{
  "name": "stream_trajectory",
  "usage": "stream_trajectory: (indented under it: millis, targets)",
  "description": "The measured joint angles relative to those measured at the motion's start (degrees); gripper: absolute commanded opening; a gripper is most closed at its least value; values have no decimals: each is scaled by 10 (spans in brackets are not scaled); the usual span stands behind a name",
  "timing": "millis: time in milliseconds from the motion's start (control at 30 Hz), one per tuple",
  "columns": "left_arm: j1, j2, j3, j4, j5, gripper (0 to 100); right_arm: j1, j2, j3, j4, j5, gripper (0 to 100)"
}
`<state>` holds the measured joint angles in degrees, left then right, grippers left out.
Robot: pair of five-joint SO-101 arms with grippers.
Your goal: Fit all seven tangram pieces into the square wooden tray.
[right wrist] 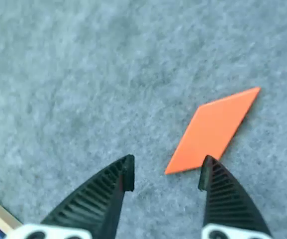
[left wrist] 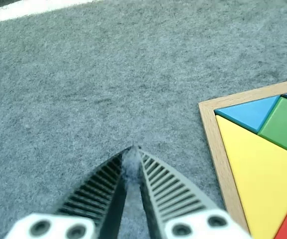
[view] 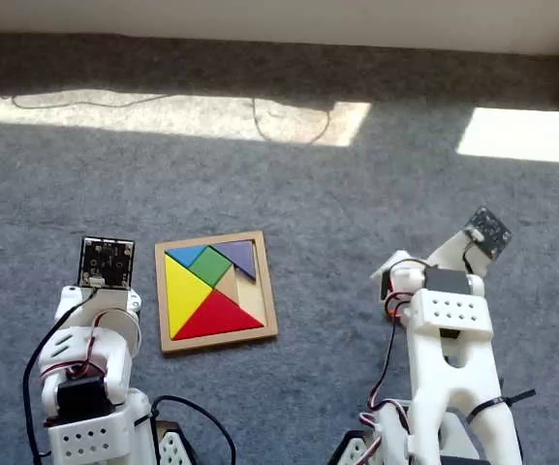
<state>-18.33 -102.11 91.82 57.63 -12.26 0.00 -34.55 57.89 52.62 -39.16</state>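
Note:
The square wooden tray (view: pixel 270 291) lies on grey carpet left of centre. It holds a blue piece (view: pixel 186 255), a green piece (view: pixel 211 265), a purple piece (view: pixel 239 255), a yellow piece (view: pixel 186 293) and a red piece (view: pixel 217 315), and bare wood shows at its right side. An orange parallelogram (right wrist: pixel 213 129) lies flat on the carpet. My right gripper (right wrist: pixel 167 162) hangs open just short of it, one fingertip (right wrist: pixel 206 167) beside its near corner. My left gripper (left wrist: pixel 132 149) is shut and empty, beside the tray's corner (left wrist: pixel 209 119).
The left arm reaches in near the tray's left side, and the right arm (view: pixel 449 329) rises at the lower right. A thin cable (view: pixel 260 118) lies on the carpet far back, among sunlit patches.

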Motion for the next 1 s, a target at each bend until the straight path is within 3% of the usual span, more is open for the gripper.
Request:
stream_trajectory:
  millis: [267, 733, 1000]
  targets:
    - [0, 0, 17, -31, 0, 11, 40, 24, -1, -15, -17, 214]
    - [26, 0, 25, -41, 0, 11, 69, 314, -155, 41, -22, 203]
    - [27, 0, 25, -43, 0, 11, 80, 323, -162, 47, -18, 3]
